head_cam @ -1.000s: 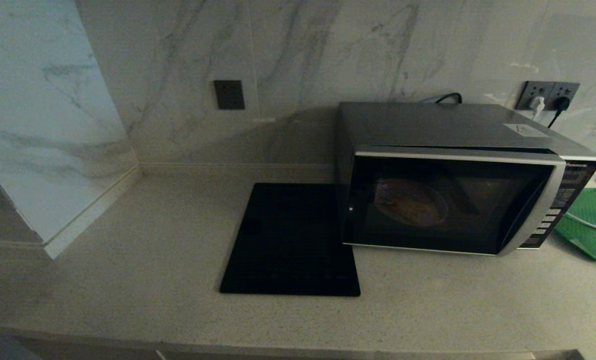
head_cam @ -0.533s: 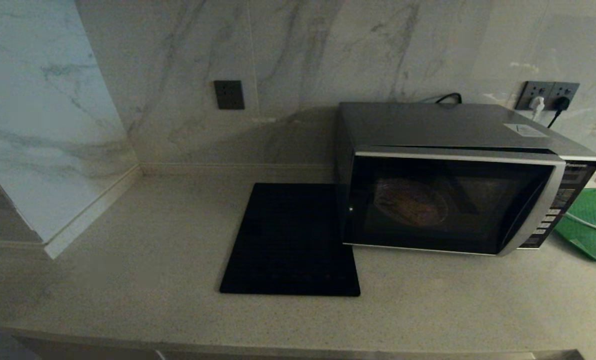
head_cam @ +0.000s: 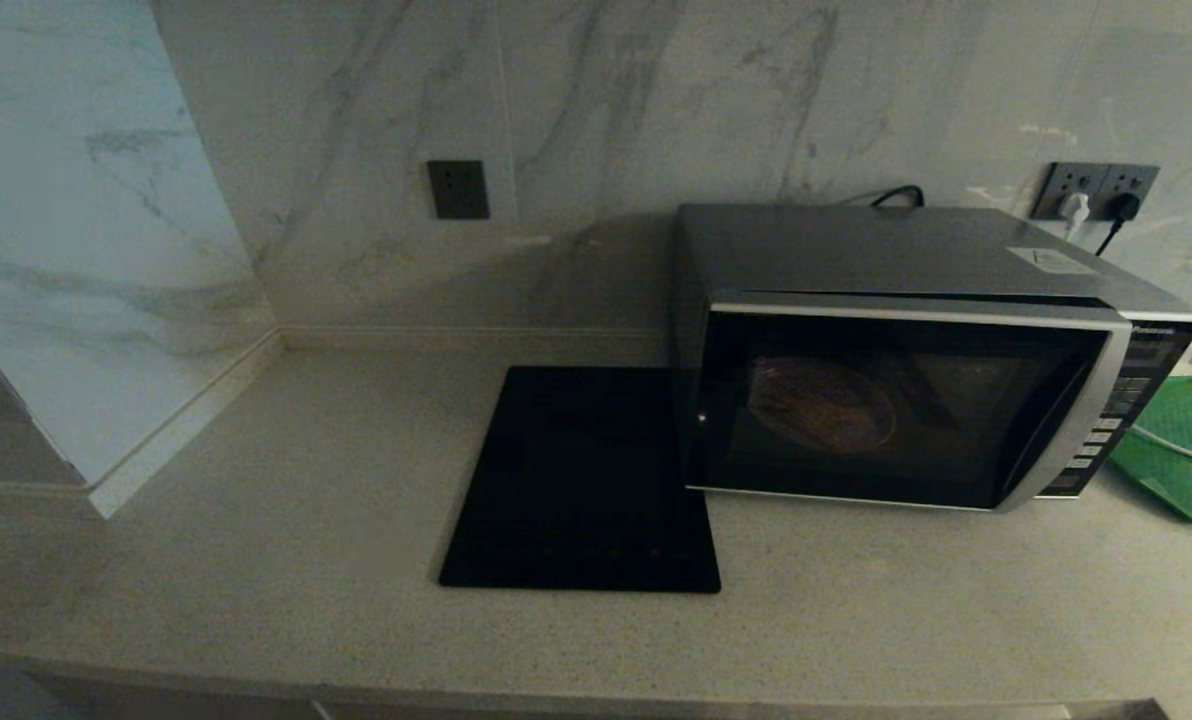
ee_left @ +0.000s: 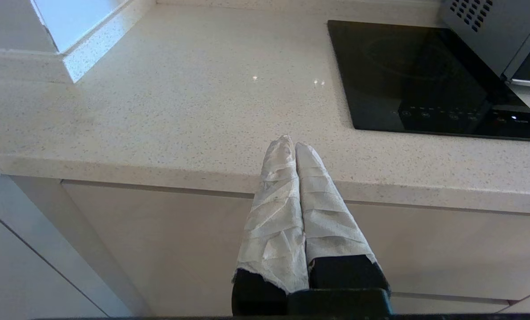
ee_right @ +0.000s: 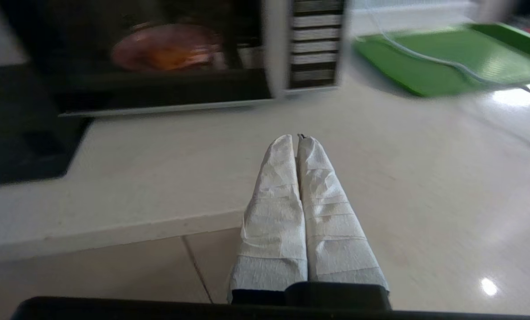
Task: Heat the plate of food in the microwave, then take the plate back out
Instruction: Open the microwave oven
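Observation:
The microwave [head_cam: 916, 330] stands at the right of the counter with its dark glass door closed. Behind that glass the plate of food [head_cam: 822, 403] shows dimly, and in the right wrist view the plate [ee_right: 167, 46] appears pink with orange food. Neither arm appears in the head view. My left gripper [ee_left: 291, 144] is shut and empty at the counter's front edge, left of the black cooktop. My right gripper [ee_right: 297, 141] is shut and empty, low over the counter's front edge, facing the microwave's button panel [ee_right: 316, 42].
A flat black induction cooktop [head_cam: 581, 480] lies just left of the microwave. A green tray [head_cam: 1181, 450] with a white cable sits at the far right. A marble wall corner [head_cam: 106, 300] juts out at the left. Wall sockets [head_cam: 1096, 190] sit behind the microwave.
The plate behind the door has turned slightly. No arm shows in the head view in any of the three frames.

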`<state>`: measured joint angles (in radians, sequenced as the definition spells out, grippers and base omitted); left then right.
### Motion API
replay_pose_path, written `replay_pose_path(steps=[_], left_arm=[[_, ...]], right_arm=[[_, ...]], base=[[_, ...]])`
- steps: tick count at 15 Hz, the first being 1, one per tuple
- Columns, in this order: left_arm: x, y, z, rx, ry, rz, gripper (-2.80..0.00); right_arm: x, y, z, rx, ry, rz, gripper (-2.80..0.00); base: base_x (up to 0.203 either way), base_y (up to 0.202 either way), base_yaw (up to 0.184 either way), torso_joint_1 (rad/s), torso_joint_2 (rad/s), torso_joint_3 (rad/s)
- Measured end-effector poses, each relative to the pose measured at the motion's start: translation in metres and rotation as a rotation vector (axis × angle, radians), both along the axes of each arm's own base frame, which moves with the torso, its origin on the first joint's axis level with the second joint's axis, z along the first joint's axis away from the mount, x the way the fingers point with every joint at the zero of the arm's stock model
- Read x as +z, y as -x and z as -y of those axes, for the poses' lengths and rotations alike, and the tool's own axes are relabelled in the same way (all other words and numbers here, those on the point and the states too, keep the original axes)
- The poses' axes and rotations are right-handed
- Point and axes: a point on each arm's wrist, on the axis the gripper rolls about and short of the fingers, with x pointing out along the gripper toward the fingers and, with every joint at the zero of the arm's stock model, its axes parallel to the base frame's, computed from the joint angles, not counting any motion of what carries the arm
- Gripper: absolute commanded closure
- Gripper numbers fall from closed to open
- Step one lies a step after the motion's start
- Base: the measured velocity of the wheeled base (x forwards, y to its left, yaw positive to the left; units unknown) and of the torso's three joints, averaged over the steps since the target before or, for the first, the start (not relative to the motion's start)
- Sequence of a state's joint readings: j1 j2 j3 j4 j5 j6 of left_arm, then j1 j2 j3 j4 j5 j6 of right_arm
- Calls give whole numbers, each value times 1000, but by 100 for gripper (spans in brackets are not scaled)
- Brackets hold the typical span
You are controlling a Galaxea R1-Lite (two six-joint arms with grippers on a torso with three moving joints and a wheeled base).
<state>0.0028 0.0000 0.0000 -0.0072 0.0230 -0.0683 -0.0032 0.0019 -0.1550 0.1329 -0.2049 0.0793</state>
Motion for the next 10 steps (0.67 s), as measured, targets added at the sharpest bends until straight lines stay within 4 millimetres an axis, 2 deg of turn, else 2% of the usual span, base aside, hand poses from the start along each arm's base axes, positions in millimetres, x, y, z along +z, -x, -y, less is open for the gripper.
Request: replay_pose_path(steps=[5, 10], left_arm=[[0, 0, 0, -2, 0, 0, 0], [0, 0, 0, -2, 0, 0, 0]], right_arm=[[-23, -8, -4, 161, 27, -92, 0], [-27, -9, -4, 173, 20, -109, 0]], base=[[0, 0, 0, 0, 0, 0], [0, 0, 0, 0, 0, 0]])
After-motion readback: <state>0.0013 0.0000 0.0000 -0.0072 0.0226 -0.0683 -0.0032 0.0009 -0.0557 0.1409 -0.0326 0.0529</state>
